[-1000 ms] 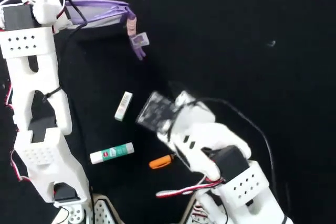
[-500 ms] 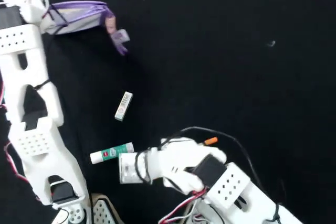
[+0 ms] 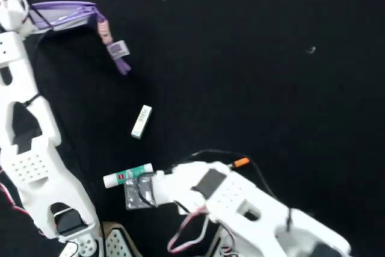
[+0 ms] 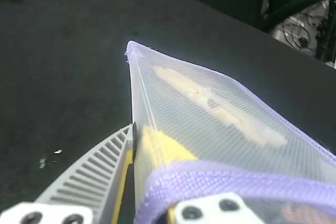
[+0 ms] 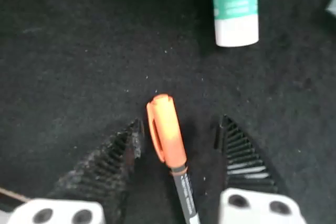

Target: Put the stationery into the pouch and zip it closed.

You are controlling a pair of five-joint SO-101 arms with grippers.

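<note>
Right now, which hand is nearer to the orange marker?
Right. The right hand is over the orange marker, one open finger on each side. The left hand is far off, holding the pouch.

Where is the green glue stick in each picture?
High view: the glue stick lies low, left of centre, beside the right arm.
Left wrist view: this looks at the mesh pouch instead.
Right wrist view: the glue stick lies past the orange marker that the open right tool straddles.
Shared landmark: the black table.
</note>
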